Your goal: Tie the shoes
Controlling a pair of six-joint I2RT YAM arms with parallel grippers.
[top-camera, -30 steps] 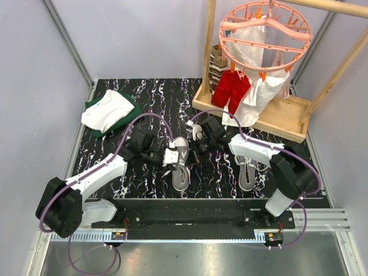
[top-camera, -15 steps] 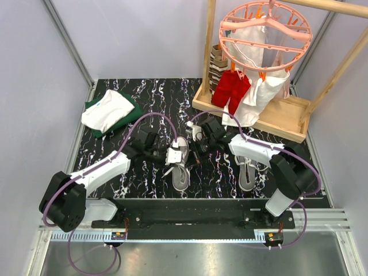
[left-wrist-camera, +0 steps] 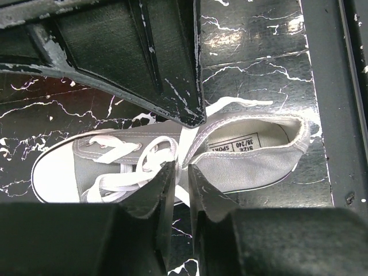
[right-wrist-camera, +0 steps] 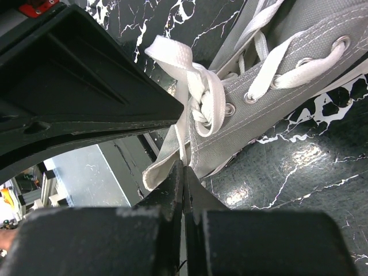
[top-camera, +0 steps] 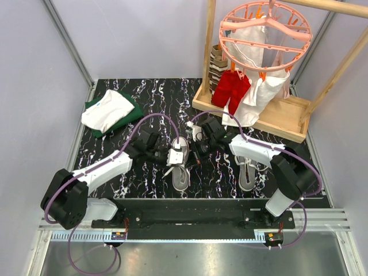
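Observation:
One grey sneaker (top-camera: 180, 168) lies in the middle of the table with its toe away from me. It fills the left wrist view (left-wrist-camera: 247, 158), white toe cap at left. Its white laces (left-wrist-camera: 135, 164) are loose, with a half-knot (right-wrist-camera: 200, 98) at the eyelets in the right wrist view. My left gripper (top-camera: 174, 155) is over the shoe's left side, jaws nearly closed on a lace strand (left-wrist-camera: 183, 150). My right gripper (top-camera: 198, 150) is on the shoe's right side, shut on another strand (right-wrist-camera: 183, 146). The second sneaker (top-camera: 248, 171) lies to the right, partly under my right arm.
Folded white and green clothes (top-camera: 109, 111) lie at the back left. A wooden rack (top-camera: 270, 118) stands at the back right. A pink round hanger (top-camera: 264, 29) on it holds red (top-camera: 231, 91) and white garments. A black rail (top-camera: 190, 210) runs along the near edge.
My left gripper has moved a little right and back along the shoe, and its elbow has swung inward. The right gripper has hardly moved.

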